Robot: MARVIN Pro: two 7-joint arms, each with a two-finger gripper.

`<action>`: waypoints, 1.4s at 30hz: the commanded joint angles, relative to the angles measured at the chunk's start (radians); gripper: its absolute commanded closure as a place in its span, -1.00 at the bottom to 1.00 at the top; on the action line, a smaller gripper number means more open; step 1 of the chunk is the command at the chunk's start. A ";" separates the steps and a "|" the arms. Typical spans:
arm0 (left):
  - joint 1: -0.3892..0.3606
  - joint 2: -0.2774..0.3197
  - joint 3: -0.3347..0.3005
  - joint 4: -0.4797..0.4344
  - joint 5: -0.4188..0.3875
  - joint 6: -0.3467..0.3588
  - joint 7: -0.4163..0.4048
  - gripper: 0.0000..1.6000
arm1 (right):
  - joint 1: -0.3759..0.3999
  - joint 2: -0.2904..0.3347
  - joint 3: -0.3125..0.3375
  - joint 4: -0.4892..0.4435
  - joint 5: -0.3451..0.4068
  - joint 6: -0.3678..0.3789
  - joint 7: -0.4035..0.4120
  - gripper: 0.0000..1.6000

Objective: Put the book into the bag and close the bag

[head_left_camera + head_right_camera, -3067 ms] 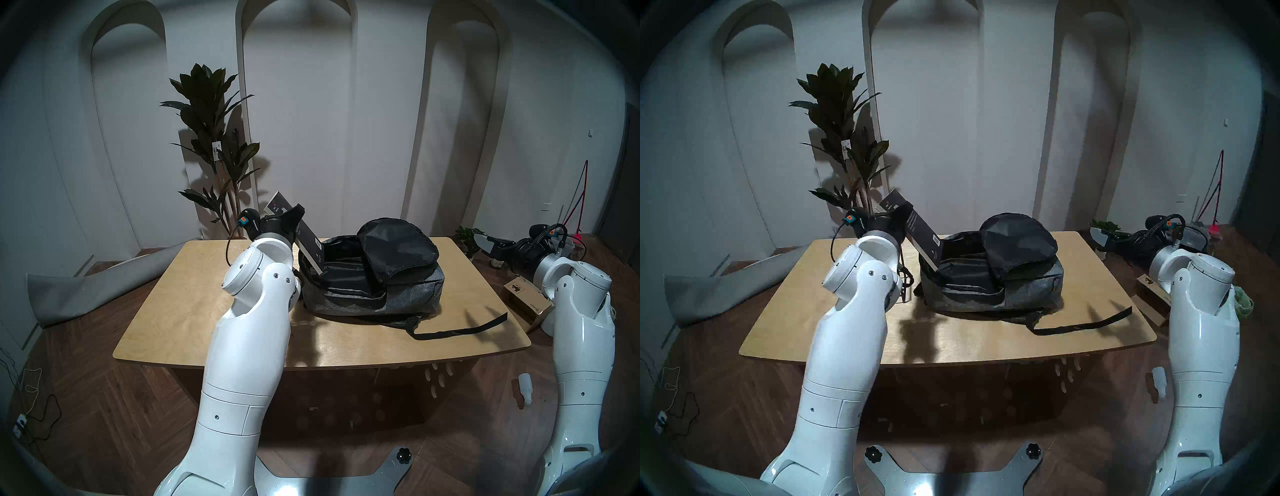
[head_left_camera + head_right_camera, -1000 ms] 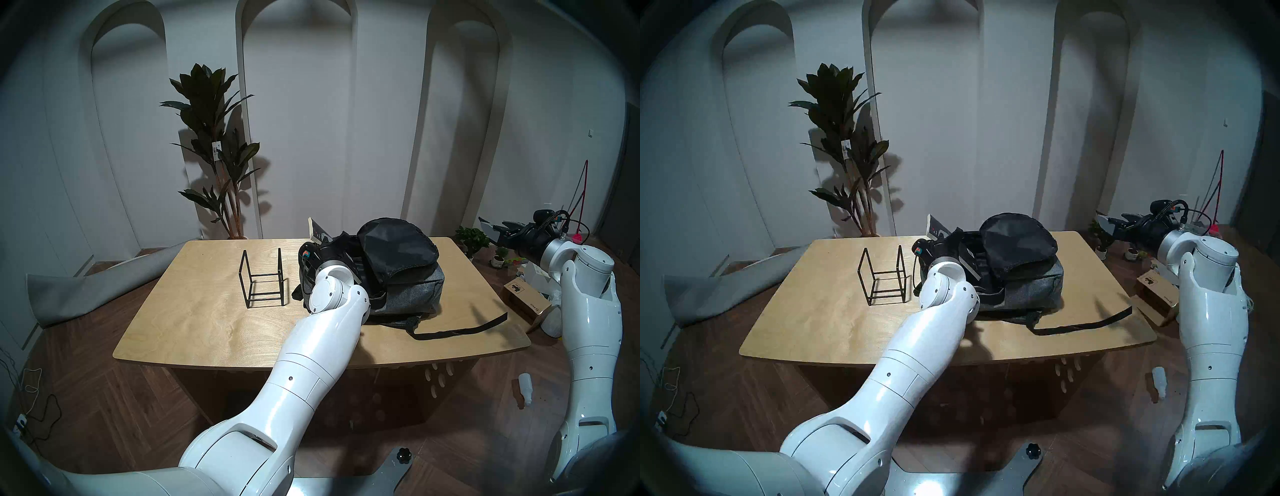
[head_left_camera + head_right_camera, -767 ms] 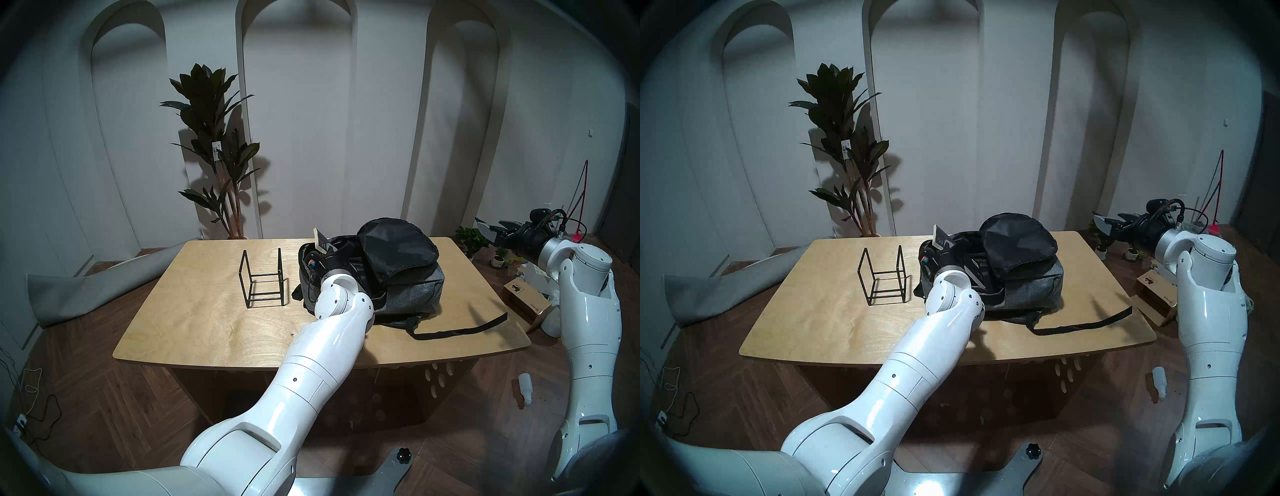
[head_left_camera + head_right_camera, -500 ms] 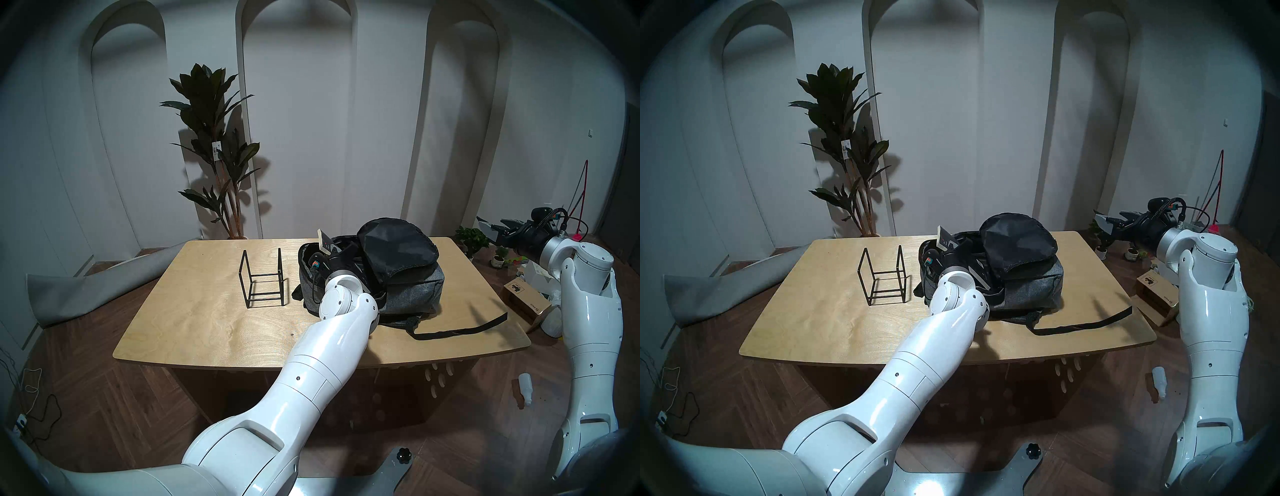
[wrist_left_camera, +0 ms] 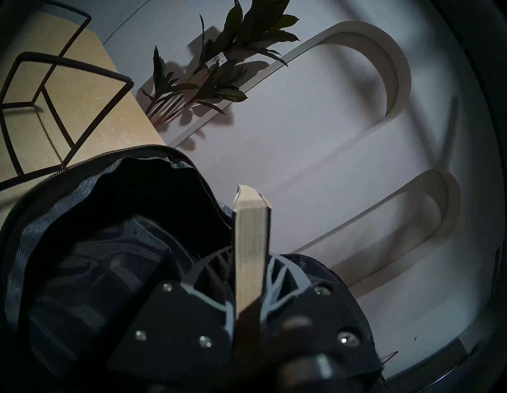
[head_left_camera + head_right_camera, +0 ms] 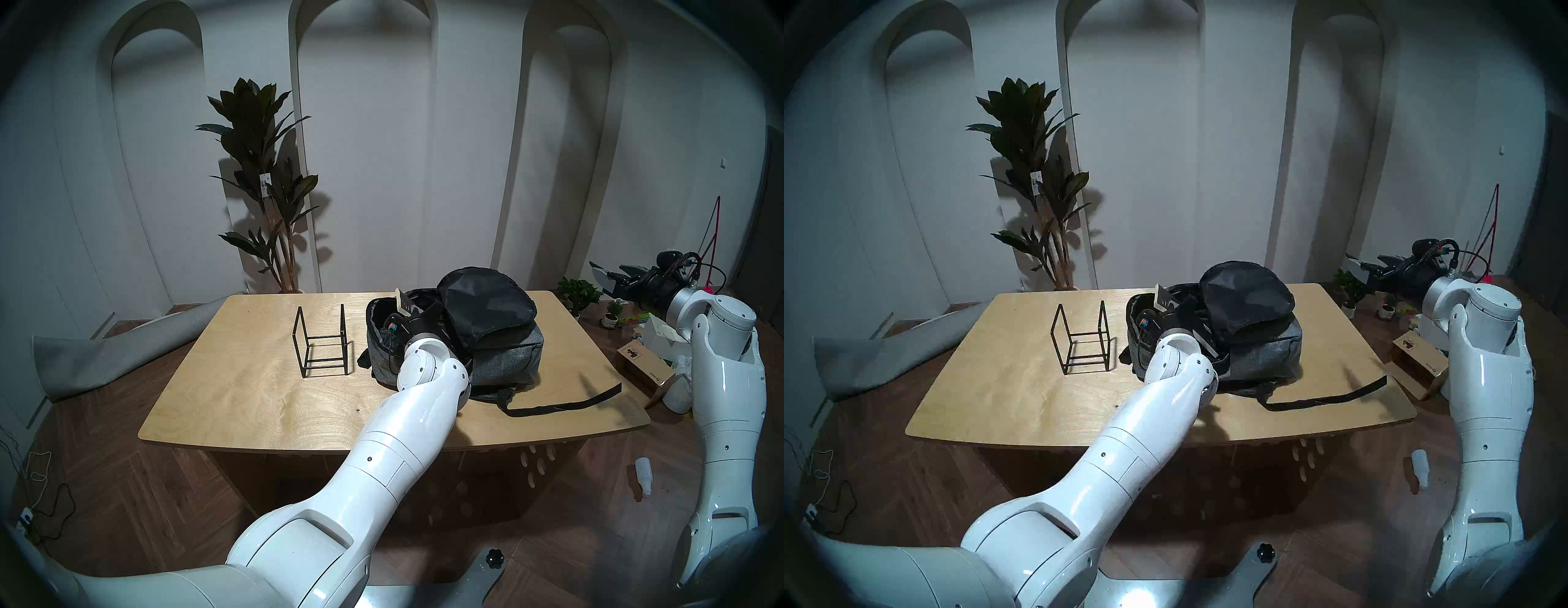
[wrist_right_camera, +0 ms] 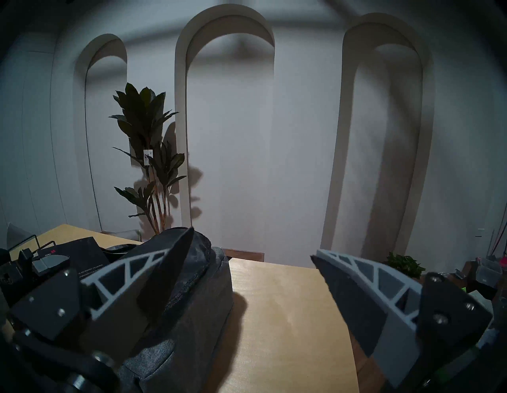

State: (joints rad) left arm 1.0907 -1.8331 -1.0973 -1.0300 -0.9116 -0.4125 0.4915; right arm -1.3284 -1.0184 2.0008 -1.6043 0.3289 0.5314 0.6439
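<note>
On the wooden table (image 6: 254, 390), toward 1 o'clock from its middle, lies the grey bag (image 6: 505, 361), unzipped, with black flap (image 6: 483, 305) folded back over the top. Inside the open mouth, at the bag's 10 o'clock side, sits the left gripper (image 5: 251, 263), clenched on the book (image 5: 251, 247). Seen from the left wrist: cream page edges pinched between both fingers (image 5: 285, 274), book standing edge-on, upper corner sticking out above the zipper rim. Lower part of the book hidden in dark lining. At 9 o'clock of the bag, just beside but apart, stands the black wire stand (image 6: 320, 342). Far off at 3 o'clock, beyond the table edge, hangs the right gripper (image 7: 252, 255), jaws spread wide, grasping nothing.
</note>
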 commanded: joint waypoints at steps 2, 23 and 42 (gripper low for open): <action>-0.041 -0.009 -0.001 -0.023 -0.008 0.039 0.020 1.00 | 0.013 -0.015 0.001 -0.042 0.004 0.006 -0.018 -1.00; -0.072 0.048 0.098 -0.083 0.156 0.146 0.229 -1.00 | 0.014 -0.041 0.005 -0.059 0.016 0.015 -0.041 -1.00; -0.192 0.055 0.350 0.080 0.489 0.344 0.440 -1.00 | 0.015 -0.047 0.032 -0.039 0.036 0.020 -0.036 -1.00</action>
State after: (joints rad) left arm 0.9872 -1.7611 -0.8156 -0.9730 -0.5231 -0.1030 0.8942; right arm -1.3258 -1.0727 2.0164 -1.6368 0.3558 0.5535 0.6051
